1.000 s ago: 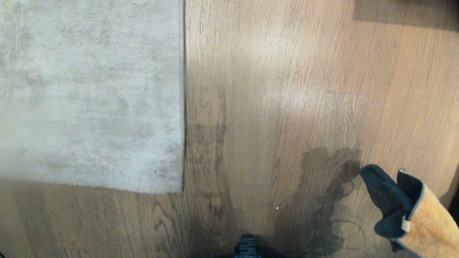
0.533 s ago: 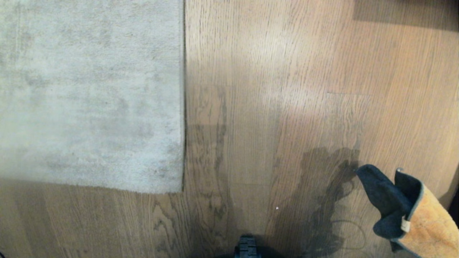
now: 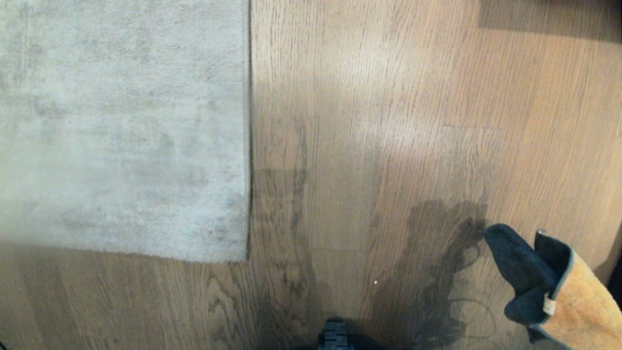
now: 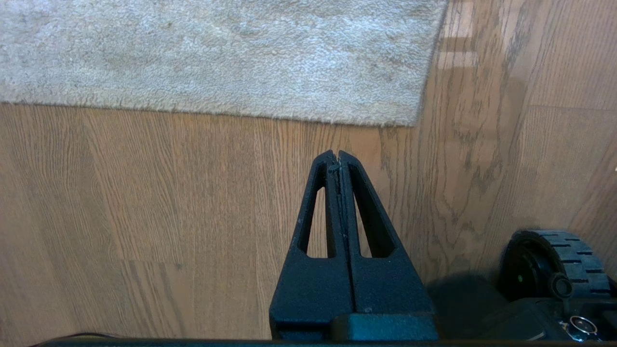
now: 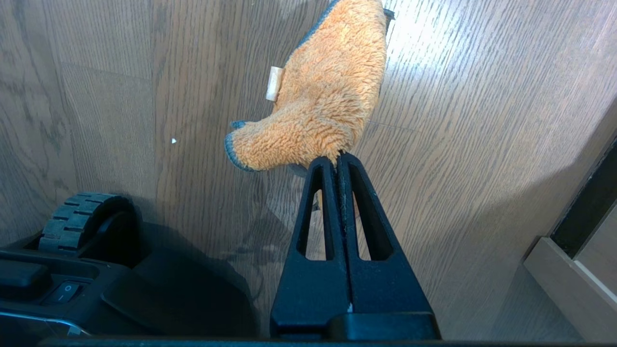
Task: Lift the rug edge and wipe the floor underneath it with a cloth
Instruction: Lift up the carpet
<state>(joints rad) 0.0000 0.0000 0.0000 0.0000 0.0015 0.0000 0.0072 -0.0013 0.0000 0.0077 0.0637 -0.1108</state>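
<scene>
Floor, rug edge overhead; cloth's orange face in head and right wrist views.

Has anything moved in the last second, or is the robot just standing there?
Nothing has visibly changed. The rug edge still lies flat on the floor, the cloth hangs in the same spot, clamped in the right gripper, and the left gripper stays shut and empty.

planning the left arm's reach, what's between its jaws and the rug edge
Only bare wood-plank floor. In the left wrist view, the shut left gripper points at the rug edge, with nothing lying between them.
</scene>
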